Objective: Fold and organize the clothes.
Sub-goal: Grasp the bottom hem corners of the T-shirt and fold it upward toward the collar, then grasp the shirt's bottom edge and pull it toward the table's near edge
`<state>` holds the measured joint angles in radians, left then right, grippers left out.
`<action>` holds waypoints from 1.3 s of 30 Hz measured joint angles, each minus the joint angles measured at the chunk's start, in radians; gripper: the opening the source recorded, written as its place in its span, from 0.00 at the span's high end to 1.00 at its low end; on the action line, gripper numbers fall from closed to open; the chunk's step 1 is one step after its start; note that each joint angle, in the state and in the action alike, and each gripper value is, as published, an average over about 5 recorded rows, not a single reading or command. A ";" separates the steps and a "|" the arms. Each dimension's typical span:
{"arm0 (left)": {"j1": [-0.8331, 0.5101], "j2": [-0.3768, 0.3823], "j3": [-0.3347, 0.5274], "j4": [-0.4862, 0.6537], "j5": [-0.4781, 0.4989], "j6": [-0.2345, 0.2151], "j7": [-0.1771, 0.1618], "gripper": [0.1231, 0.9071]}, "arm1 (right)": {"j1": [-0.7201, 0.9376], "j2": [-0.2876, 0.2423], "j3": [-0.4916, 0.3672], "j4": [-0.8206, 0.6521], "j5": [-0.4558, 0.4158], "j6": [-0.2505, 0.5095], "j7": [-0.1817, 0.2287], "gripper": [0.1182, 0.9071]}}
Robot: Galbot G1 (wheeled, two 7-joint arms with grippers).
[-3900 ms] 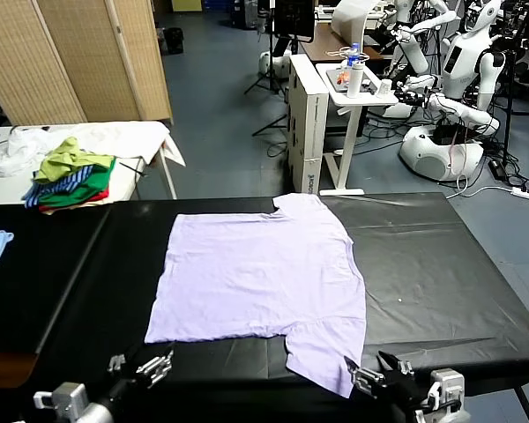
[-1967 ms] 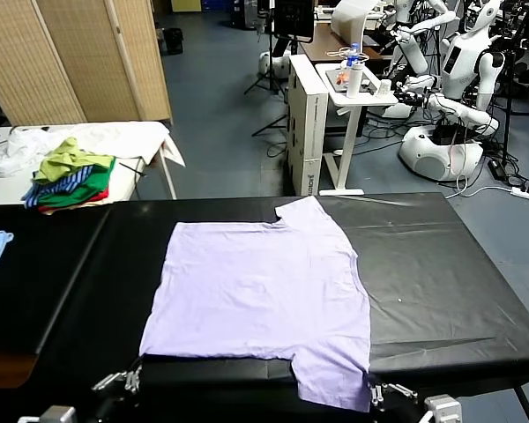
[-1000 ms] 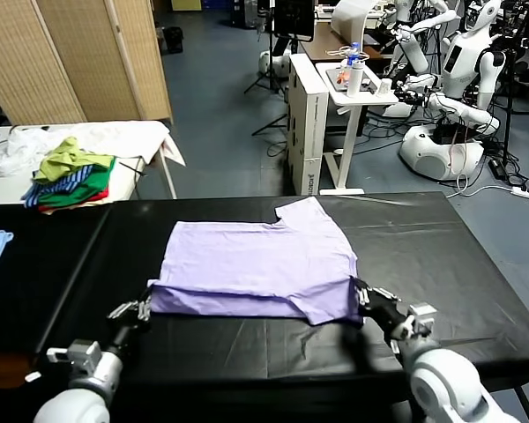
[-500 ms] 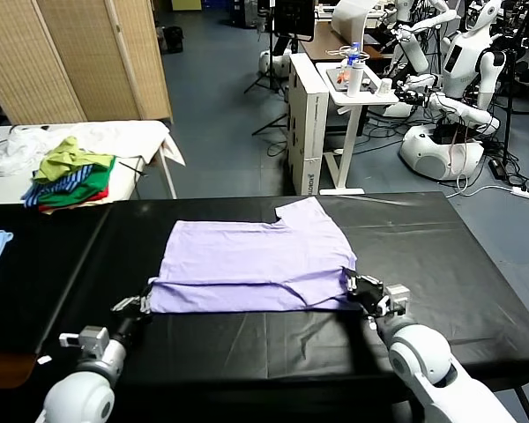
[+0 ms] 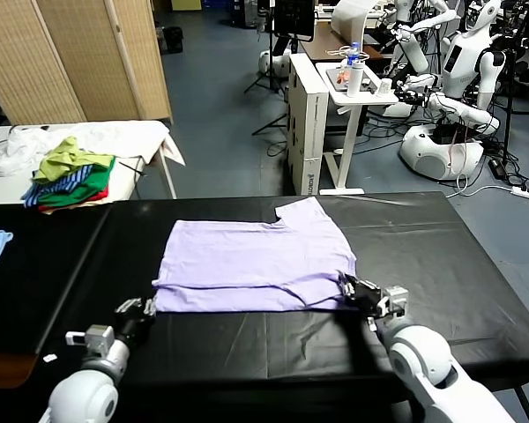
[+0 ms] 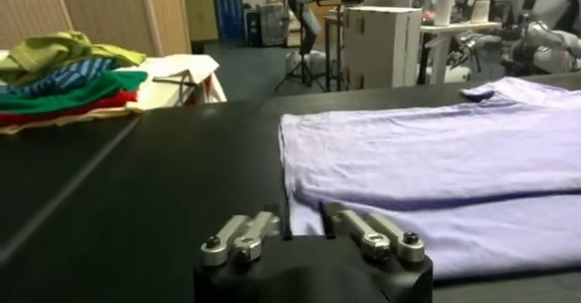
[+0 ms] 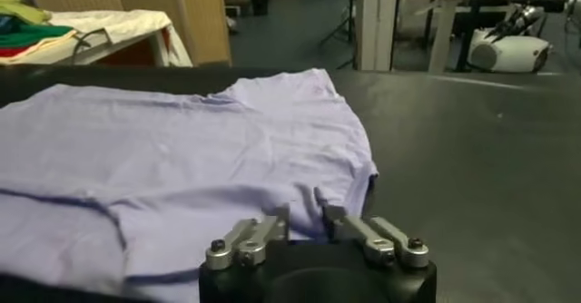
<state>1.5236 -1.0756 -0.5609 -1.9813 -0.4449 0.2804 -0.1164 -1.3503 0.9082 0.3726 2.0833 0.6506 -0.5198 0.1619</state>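
1. Both of my grippers have just let go: my left gripper [image 5: 139, 310] sits at the near left corner of the T-shirt [image 5: 256, 264] and my right gripper [image 5: 363, 294] at its near right corner, and in each wrist view the jaws stand parted with no cloth between them.
2. A second ago I was carrying the near hem up and over; now that hem lies dropped across the middle of the shirt, so the garment is a shorter band doubled front to back on the black table [image 5: 441, 256].
3. That reads to me as one lengthwise fold finished. The shirt sits centred on the table, and I judge further folds are needed before it is tidy.
4. The far sleeve pokes out at the far right, unfolded.
5. Hard to judge: whether the doubled layer lies flat, as I see a ridge and wrinkles near my right side. No print shows on the upper face.
6. The clothes pile [image 5: 69, 176] on the far left table plays no part.
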 joint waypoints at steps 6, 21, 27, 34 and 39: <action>0.070 -0.012 -0.020 -0.043 -0.019 0.003 0.007 0.02 | -0.042 -0.003 0.010 0.013 -0.013 0.005 -0.008 0.04; 0.082 -0.012 -0.024 -0.029 -0.036 -0.002 0.009 0.05 | -0.063 0.001 0.008 -0.002 -0.022 0.012 -0.013 0.84; 0.078 -0.007 -0.023 -0.025 -0.035 -0.011 0.019 0.40 | -0.066 0.000 0.010 0.000 -0.021 0.012 -0.014 0.97; 0.073 -0.001 -0.020 -0.029 -0.036 -0.018 0.026 0.91 | -0.081 -0.013 0.016 0.015 -0.009 -0.002 -0.004 0.97; 0.091 -0.005 -0.023 -0.045 -0.032 -0.020 0.022 0.97 | -0.104 -0.035 0.036 0.041 0.030 -0.046 0.015 0.97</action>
<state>1.6145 -1.0804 -0.5844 -2.0265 -0.4770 0.2607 -0.0941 -1.4539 0.8731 0.4082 2.1243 0.6807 -0.5662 0.1770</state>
